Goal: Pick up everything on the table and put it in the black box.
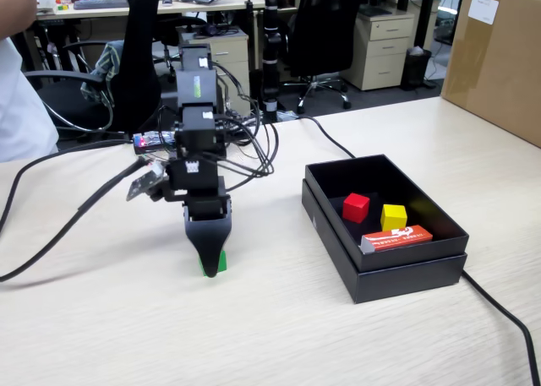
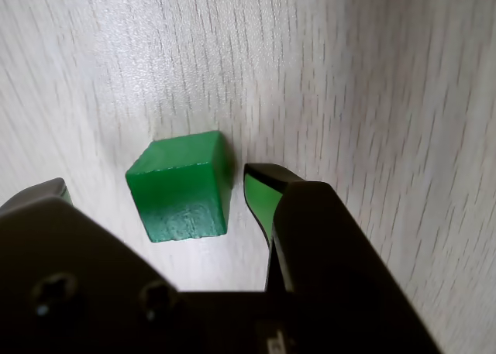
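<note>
end effector [image 2: 155, 187]: pointed down at the worktop, jaws apart – one tip at the left edge of the wrist view, the other just right of the cube; nothing clamped
end effector, fixed view [image 1: 209, 263]: tips down at worktop level, jaws stacked one behind the other from this angle
green cube [image 2: 182, 186]: sits flat on the worktop between the two jaws; right jaw tip is right beside its right face, touching or not I cannot tell; clear gap to the left tip
green cube, fixed view [image 1: 219, 262]: only a sliver shows, just right of the jaw tip, rest hidden by the end effector
worktop [image 1: 101, 318]: pale wood grain, cube resting on it
black box [image 1: 380, 280]: well to the right of the end effector in the fixed view, open, sitting inside a slightly wider black lid
red cube [image 1: 356, 207]: inside the black box, toward its middle
yellow cube [image 1: 393, 217]: inside the black box, just right of the red cube, not touching
orange-and-white packet [image 1: 396, 238]: inside the box, along its near wall – in front of both cubes
brown carton [image 1: 499, 57]: far right of the end effector, at the back corner of the worktop
cables [image 1: 51, 234]: run off left of the arm across the worktop; one more passes the box's right corner
</note>
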Available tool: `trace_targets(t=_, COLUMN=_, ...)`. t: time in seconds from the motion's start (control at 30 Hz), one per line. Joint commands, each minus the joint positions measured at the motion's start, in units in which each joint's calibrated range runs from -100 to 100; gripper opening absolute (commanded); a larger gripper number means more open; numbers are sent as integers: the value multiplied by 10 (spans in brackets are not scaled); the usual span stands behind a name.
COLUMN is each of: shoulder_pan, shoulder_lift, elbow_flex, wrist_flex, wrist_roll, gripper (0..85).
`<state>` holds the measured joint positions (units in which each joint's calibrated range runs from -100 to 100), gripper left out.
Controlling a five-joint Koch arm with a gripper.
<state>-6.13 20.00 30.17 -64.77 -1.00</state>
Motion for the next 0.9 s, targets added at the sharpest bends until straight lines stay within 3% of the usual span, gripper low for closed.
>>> trace_targets(t=0.0, shoulder_pan=6, shoulder_lift=1, elbow_flex=55, wrist_flex=-18, wrist_roll=-2, gripper=448)
trace_targets(t=0.1, shoulder_pan=9, shoulder_lift=31, elbow_flex=64, wrist_flex=-35, wrist_roll=-1, gripper=436)
trace_targets(t=0.3, shoulder_pan=7, shoulder_lift=50, elbow_flex=67, wrist_flex=-46, wrist_roll=2, gripper=294)
trace_targets(t=0.73, shoulder_pan=-9, shoulder_lift=59, elbow_flex=66, wrist_flex=-53, wrist_roll=1, gripper=293)
trace_targets(t=0.87, shoulder_pan=-9, shoulder_lift=56, elbow_flex=72, wrist_flex=-53, wrist_roll=5, gripper=9)
